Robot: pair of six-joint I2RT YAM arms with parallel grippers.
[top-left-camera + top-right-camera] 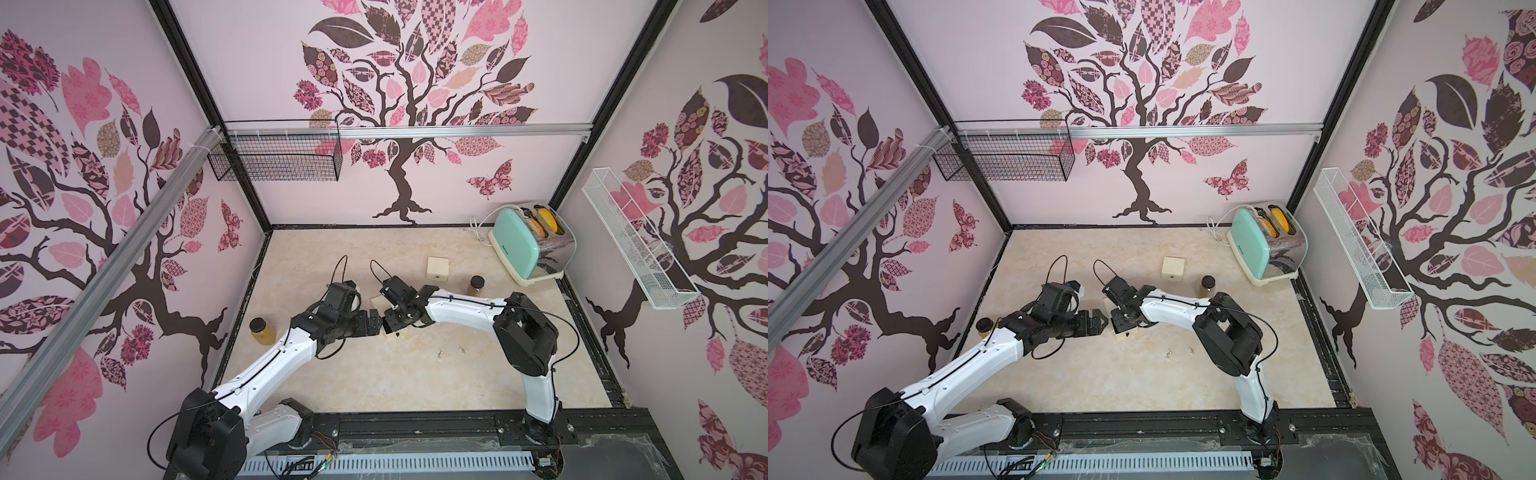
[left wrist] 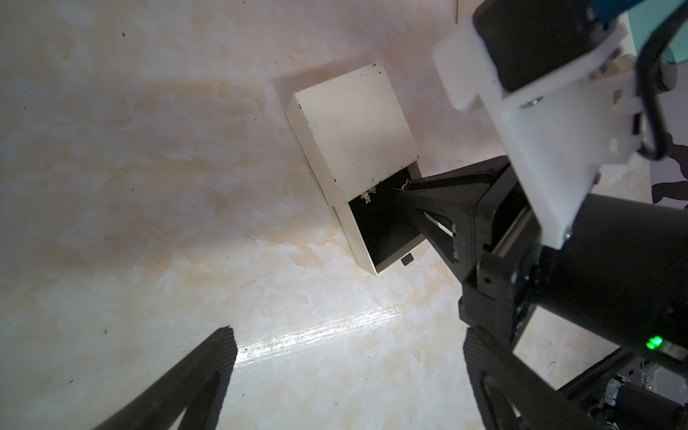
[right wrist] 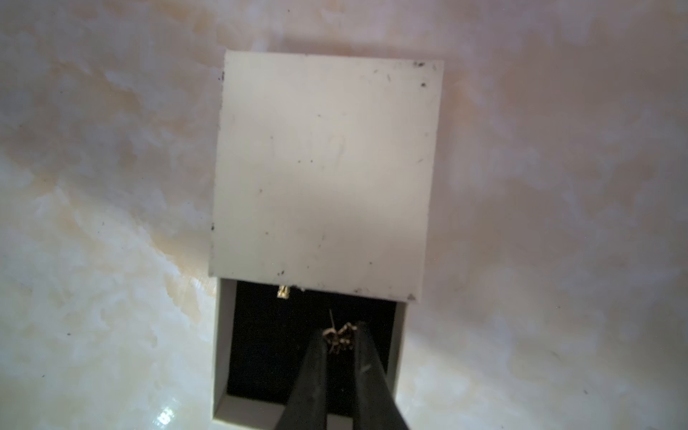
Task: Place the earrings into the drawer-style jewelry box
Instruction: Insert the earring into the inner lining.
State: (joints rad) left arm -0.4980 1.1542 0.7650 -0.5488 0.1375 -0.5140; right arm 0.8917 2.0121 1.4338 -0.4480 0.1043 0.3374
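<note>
Above the open drawer of the jewelry box, right fingers pinched a golden earring, left fingers stood wide; its post could snag on release, flicking it onto the surface

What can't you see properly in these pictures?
Hidden: the back of the black-lined drawer, under the white jewelry box cover, right wrist view.
Blurred: the small golden earring in the right gripper, right wrist view.
Too small: the two tiny silvery earrings on the marble tabletop, both top views.
</note>
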